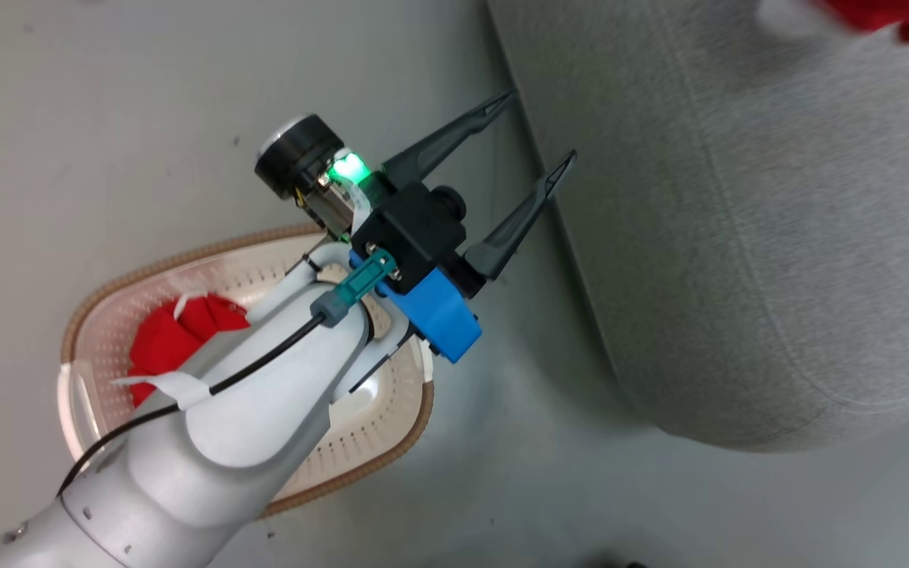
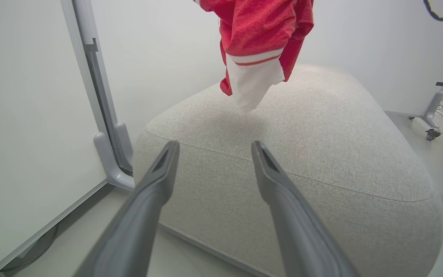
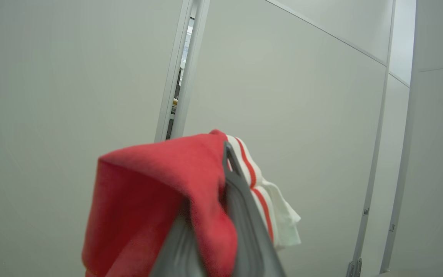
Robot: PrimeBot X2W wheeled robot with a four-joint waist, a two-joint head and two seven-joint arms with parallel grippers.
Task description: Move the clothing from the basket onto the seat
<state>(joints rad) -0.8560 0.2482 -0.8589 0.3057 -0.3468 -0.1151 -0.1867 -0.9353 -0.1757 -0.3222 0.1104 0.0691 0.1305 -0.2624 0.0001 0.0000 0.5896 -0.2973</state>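
Basket first: it sits on the floor under my left forearm, and one red garment lies bunched inside it towards its left end, a bit of white trim poking up.

My left claw is spread wide and grips nothing. Its fingers point at the near edge of the seat, over the strip of floor between basket and seat. That garment in the basket is back behind this claw, down beside the forearm and well apart from the fingertips.

My right claw is clamped tight on the other red garment. The cloth is draped over its left finger only, and the striped white cuff spills off to one side. From the left wrist I see that garment hanging over the grey seat, above and ahead of my open left fingers. Its white cuff dangles low over the cushion; whether it touches, I cannot tell.
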